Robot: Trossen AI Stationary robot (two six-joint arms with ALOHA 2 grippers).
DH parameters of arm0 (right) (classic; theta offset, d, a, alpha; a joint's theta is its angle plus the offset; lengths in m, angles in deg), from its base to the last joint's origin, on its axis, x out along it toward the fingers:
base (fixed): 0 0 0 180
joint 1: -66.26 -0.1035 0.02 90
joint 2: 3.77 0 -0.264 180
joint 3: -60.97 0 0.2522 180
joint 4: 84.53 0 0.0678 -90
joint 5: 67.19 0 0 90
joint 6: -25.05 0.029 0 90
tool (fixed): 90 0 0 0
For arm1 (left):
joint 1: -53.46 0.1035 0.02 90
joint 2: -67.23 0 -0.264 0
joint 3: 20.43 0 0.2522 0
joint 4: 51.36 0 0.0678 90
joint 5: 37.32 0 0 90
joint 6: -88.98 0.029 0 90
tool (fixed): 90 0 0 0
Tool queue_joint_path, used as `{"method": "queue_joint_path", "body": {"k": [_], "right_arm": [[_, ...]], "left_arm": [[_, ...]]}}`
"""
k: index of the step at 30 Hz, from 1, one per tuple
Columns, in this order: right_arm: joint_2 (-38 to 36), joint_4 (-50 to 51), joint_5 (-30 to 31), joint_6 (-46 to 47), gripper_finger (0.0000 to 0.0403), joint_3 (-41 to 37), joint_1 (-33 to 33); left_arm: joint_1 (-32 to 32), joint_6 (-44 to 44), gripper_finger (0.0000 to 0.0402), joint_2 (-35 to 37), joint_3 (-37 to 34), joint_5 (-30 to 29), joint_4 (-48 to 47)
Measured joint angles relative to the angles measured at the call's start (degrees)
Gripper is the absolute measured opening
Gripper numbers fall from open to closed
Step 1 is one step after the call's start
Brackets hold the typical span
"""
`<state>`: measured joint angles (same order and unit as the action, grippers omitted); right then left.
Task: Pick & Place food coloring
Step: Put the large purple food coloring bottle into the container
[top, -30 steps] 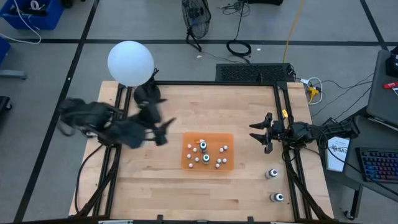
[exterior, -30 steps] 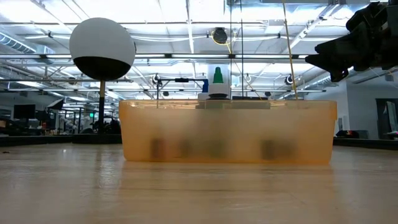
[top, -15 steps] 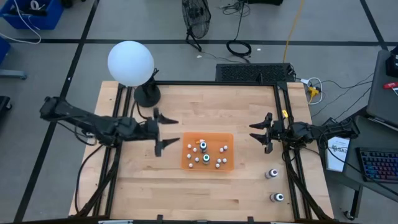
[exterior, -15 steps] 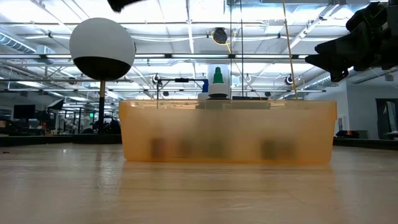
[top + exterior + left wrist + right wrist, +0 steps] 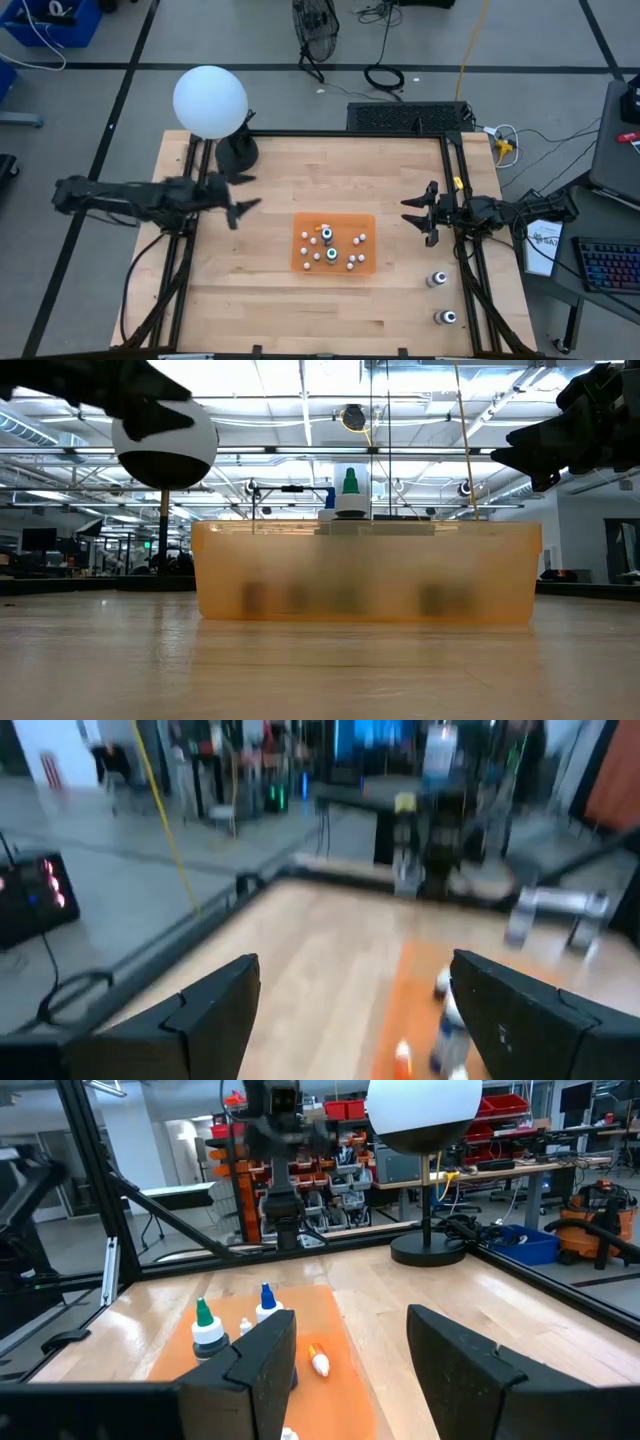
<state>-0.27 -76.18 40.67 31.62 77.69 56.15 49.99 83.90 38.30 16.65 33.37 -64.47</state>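
Most of the food coloring bottles (image 5: 331, 250) are sitting in the orange tray (image 5: 303, 262) at the middle of the high view, seemingly gathered there as the drop-off, while two more bottles (image 5: 437, 279) are waiting on the bare surface (image 5: 250, 300) at lower right. The standing ones are pointing caps-up, long axis vertical; at least one in the right wrist view is lying on its side. The left gripper (image 5: 236, 210) is hovering left of the tray, fingers spread and empty. The right gripper (image 5: 418, 213) is idling at right, fingers parted, holding nothing.
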Motion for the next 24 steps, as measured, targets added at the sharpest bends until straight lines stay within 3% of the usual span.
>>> {"method": "queue_joint_path", "body": {"k": [6, 11, 17, 24], "right_arm": [[0.0, 0.0, 0.0, 0.0, 0.0183, 0.0, 0.0], [0.0, 0.0, 0.0, 0.0, 0.0183, 0.0, 0.0], [0.0, 0.0, 0.0, 0.0, 0.0183, 0.0, 0.0], [0.0, 0.0, 0.0, 0.0, 0.0183, 0.0, 0.0]], "left_arm": [[1.1, 3.0, 0.0318, 19.1, 0.4, 2.8, -5.1], [1.1, 1.7, 0.031, 27.8, -5.7, 2.5, -1.9], [1.1, 2.6, 0.0318, 27.9, -17.1, 2.8, 12.9], [1.1, 1.5, 0.0328, 27.7, -20.9, 2.8, 10.0]]}}
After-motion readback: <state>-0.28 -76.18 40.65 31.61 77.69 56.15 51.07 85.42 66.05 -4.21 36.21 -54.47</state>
